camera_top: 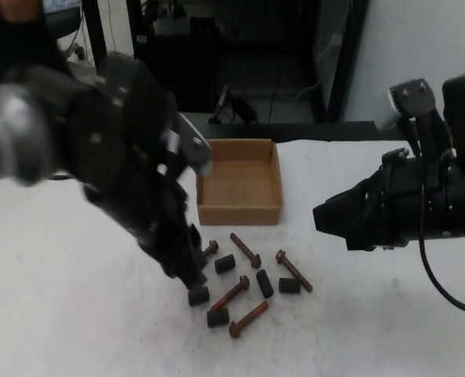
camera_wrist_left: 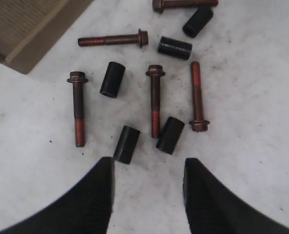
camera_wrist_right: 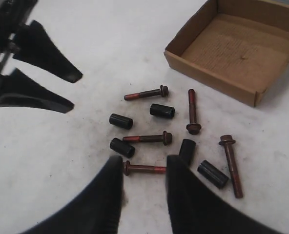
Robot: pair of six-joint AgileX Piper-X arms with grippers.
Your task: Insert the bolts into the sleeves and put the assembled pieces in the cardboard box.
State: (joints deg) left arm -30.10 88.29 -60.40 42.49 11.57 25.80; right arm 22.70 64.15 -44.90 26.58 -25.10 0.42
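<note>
The shallow brown cardboard box (camera_top: 239, 210) lies empty on the white bench (camera_top: 75, 314). The left gripper (camera_wrist_left: 147, 187) hangs low over the left side of the scattered parts, its fingers wide apart and holding nothing. The right gripper (camera_wrist_right: 143, 190) is off to the box's right, also parted and empty.

Five rust-brown flanged steel bolts (camera_wrist_left: 155, 100) lie loose near the box's front wall. They are probably stiff and dense for their size. Their round shanks could roll, so a pinch across the plain shank near the head looks safest.

Five short black cylindrical sleeves (camera_wrist_left: 113, 79) lie among the bolts, none assembled yet. They look smooth and light and are likely to skid, so they are best gripped across the outer wall with the bore left clear.
</note>
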